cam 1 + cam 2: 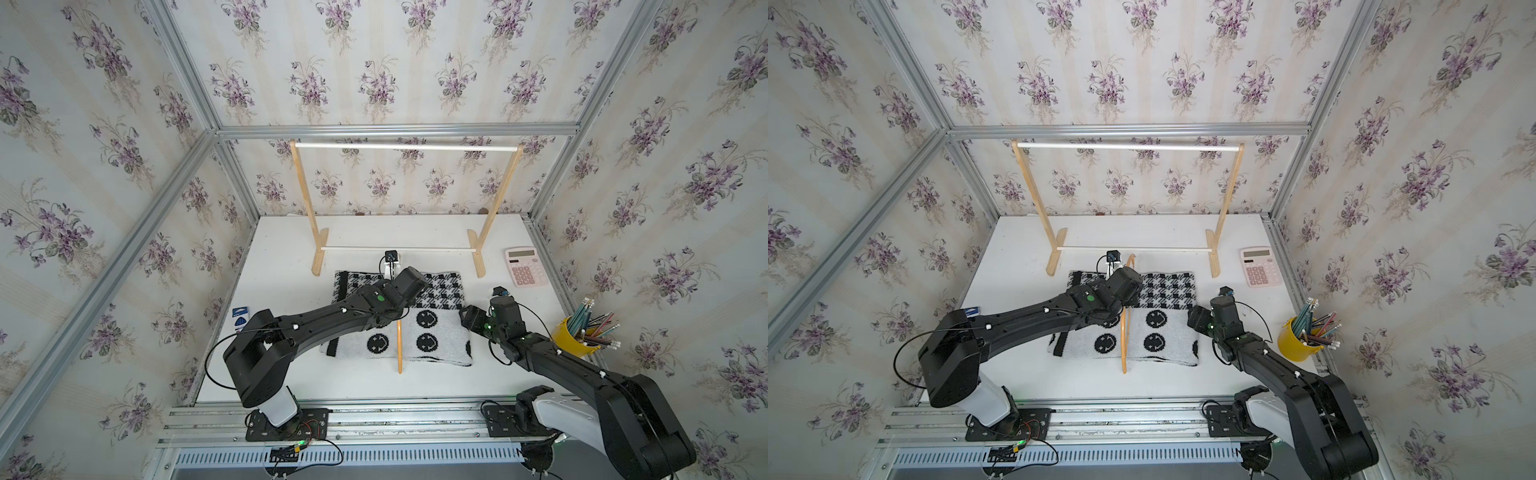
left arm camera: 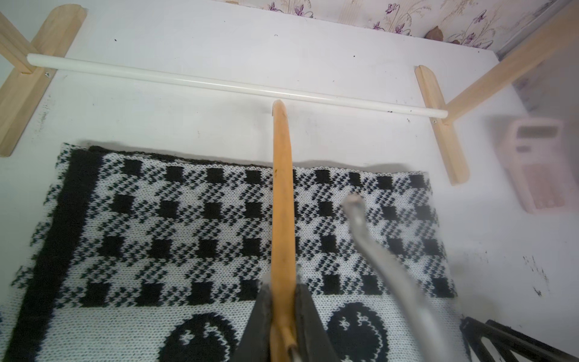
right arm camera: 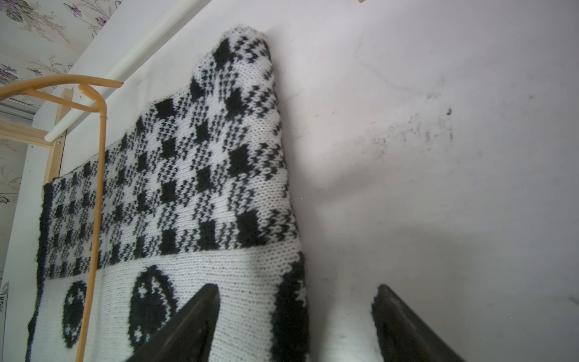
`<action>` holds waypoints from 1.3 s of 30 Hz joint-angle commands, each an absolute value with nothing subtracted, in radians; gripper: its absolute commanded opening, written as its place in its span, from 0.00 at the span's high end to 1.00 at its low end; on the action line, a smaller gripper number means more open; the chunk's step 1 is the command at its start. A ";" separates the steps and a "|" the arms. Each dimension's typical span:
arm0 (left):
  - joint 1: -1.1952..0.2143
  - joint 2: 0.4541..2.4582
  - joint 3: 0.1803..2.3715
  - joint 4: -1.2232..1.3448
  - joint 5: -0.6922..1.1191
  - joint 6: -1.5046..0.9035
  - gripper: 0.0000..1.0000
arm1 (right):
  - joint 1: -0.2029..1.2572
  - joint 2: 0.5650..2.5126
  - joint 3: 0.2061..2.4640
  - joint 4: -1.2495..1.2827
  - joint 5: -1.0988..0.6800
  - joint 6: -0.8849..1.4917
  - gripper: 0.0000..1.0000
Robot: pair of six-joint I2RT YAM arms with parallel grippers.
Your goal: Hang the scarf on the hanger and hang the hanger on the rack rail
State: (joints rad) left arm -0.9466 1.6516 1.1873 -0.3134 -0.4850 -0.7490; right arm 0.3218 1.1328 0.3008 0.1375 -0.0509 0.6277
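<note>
On the left, the left gripper [image 2: 283,308] had its fingers [image 2: 260,310] shut on the hanger [image 1: 1124,332], clamping the wooden body near the metal hook [image 2: 372,250], with the hanger held on edge above the scarf [image 1: 440,332]. The left arm reached from its base across the counter [image 1: 282,257] towards the middle of the cloth, forearm low and wrist bent down. The scarf lay flat and folded on the counter, houndstooth half toward the wooden rack [image 1: 301,187], smiley half toward the robot. To perform this step well, the hanger should probably be kept steady and its crossbar held clear of the cloth, so that a gap remains for feeding. On the right, the right gripper [image 3: 296,316] hovered low at the scarf's right-hand edge with its fingers [image 3: 194,316] spread wide and holding nothing; one finger stood over the cloth, the other over bare counter. The right arm was folded, wrist pitched down toward the counter. That edge should likely be pinched through both folded layers before lifting, since a single layer would let the cloth unfold.
</note>
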 commanded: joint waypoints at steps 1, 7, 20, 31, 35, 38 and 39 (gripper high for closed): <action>-0.946 1.664 1.199 -0.298 -0.471 -0.738 1.00 | 0.323 1.138 0.304 0.161 -0.055 0.627 0.18; -0.946 1.669 1.205 -0.325 -0.483 -0.754 1.00 | 0.323 1.146 0.305 0.164 -0.055 0.624 0.19; -0.954 1.671 1.197 -0.350 -0.493 -0.781 1.00 | 0.323 1.171 0.307 0.174 -0.064 0.624 0.19; -0.955 1.690 1.206 -0.367 -0.500 -0.799 1.00 | 0.323 1.180 0.319 0.110 -0.114 0.634 0.24; -0.954 1.686 1.207 -0.371 -0.503 -0.797 1.00 | 0.324 1.195 0.313 0.116 -0.174 0.643 0.34; -0.955 1.683 1.204 -0.373 -0.508 -0.798 1.00 | 0.323 1.195 0.309 0.110 -0.207 0.640 0.35; -0.955 1.684 1.203 -0.372 -0.508 -0.799 1.00 | 0.324 1.195 0.309 0.107 -0.215 0.636 0.35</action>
